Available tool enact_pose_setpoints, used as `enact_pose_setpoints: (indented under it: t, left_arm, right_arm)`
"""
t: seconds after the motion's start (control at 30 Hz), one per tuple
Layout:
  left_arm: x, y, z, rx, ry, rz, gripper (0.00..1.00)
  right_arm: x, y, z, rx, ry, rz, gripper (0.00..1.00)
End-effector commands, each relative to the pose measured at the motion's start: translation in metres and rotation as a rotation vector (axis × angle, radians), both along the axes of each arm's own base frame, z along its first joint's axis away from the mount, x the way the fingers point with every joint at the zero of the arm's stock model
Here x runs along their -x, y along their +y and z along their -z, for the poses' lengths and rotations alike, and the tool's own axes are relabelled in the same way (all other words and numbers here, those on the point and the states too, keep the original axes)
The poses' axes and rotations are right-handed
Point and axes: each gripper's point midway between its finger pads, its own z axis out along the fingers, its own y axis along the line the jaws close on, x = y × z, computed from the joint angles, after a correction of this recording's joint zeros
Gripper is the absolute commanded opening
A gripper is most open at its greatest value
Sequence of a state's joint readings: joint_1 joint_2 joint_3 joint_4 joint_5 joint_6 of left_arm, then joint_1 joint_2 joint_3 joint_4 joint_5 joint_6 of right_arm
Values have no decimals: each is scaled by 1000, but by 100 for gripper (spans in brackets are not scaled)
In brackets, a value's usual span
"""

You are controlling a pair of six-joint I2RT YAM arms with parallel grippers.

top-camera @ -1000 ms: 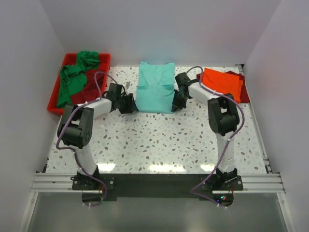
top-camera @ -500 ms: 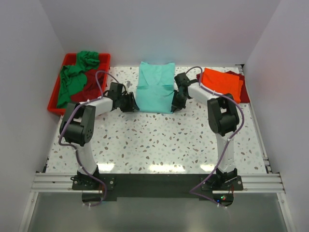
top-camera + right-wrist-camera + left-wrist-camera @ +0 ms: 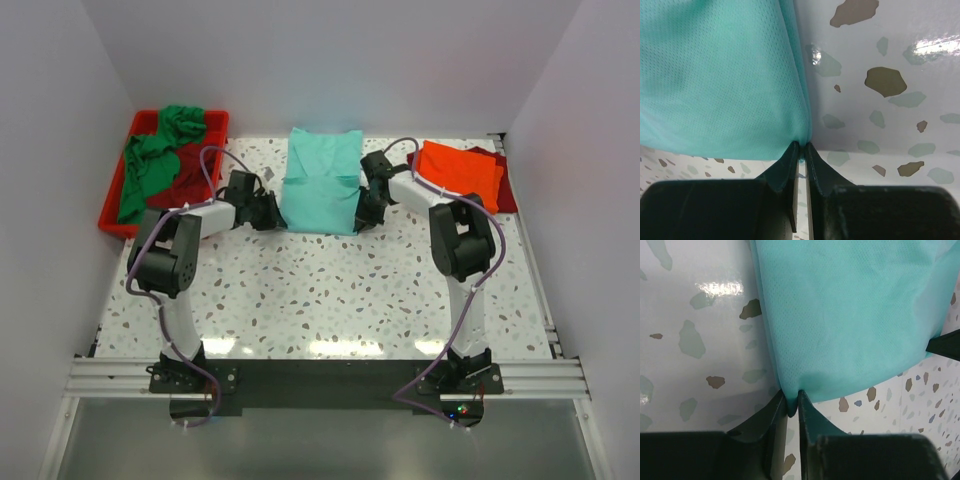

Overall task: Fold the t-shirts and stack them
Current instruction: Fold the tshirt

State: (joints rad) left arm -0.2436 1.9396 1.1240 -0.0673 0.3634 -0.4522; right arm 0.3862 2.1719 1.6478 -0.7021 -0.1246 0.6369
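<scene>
tray: rigid red plastic tray, at the far left of the white speckled table, against the left wall.
tray contents: crumpled green cloth t-shirt on top, draped toward the tray's near-left rim; a bunched dark red cloth t-shirt lies partly under it, on the tray's right side.
left gripper: low at the table, fingers pressed together on the near left corner of the teal shirt.
light teal cloth t-shirt: flat on the table at mid-back, a rough rectangle between both grippers.
right gripper: fingers nipped on the near right corner.
right pile: folded bright orange t-shirt on top of a second dark red t-shirt, directly on the table.
</scene>
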Motion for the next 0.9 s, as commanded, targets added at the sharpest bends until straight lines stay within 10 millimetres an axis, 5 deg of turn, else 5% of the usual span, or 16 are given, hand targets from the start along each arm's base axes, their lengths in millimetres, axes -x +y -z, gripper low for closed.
enact_pose_setpoints:
  t: [0.0,0.17,0.6,0.87]
  left_arm:
    - [9,1,20,-22,44,16,17]
    - [16,1,26,-21,59,22,0]
    - [30,32,15,-166,61,-30,0]
    - [48,26,-12,-159,23,-11,0]
  right_arm:
    - [13,-4,16,42,54,0,8]
    - [13,-4,15,43,54,-4,0]
    - [30,-29,1,144,59,-5,0]
    - [46,-35,-17,143,50,-16,0]
